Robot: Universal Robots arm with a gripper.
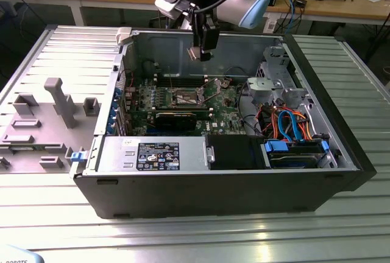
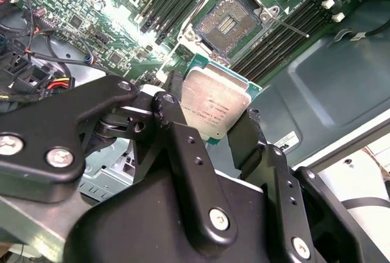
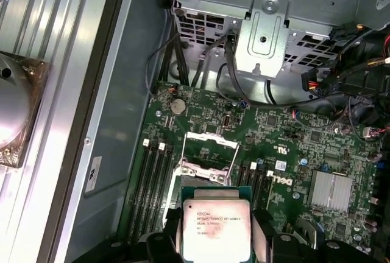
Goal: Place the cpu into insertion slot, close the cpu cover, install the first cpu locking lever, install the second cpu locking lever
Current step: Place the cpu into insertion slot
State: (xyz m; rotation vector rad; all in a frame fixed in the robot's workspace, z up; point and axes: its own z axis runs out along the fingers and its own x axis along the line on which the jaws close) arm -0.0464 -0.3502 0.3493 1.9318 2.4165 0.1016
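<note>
A: Where are we w/ the cpu [image 2: 214, 106]?

B: We've got it in the gripper [image 2: 212, 117]. The fingers [image 2: 183, 147] are closed on two opposite edges, only as wide as the chip, w/ nothing else in them. It hangs above the open case [image 1: 231, 196], over the green board [image 3: 292, 147] and well apart from the insertion slot [image 2: 228, 24]. Not seated.

A: Slot ready?

B: Looks so in the second wrist view: the dark contact field is bare inside the silvery rim, w/ nothing lying in it. We can't tell the cpu cover apart from the rim, so we don't call it.

A: How do we do this bit well?

B: We judge alignment is everything. We can't tell from these views whether the chip is level w/ the board, so we want it flat & square to the rim before it meets the contacts. Straight down, slow, no sliding, as the contacts prob. bend easily. Orientation matters too, but any corner mark is too small for us to read.

A: Hazards?

B: The memory slots [image 3: 152, 178] flank the socket on both sides, so the fingers need room. The grip is edges only, so a bump could twist the chip.

A: And the chip itself?

B: Flat square w/ a dull silver-grey lid and faint print. There's a slight reddish smudge in the first wrist view, plus a thin green edge round the lid. Rigid, light & prob. a bit slippery, we reckon.
</note>
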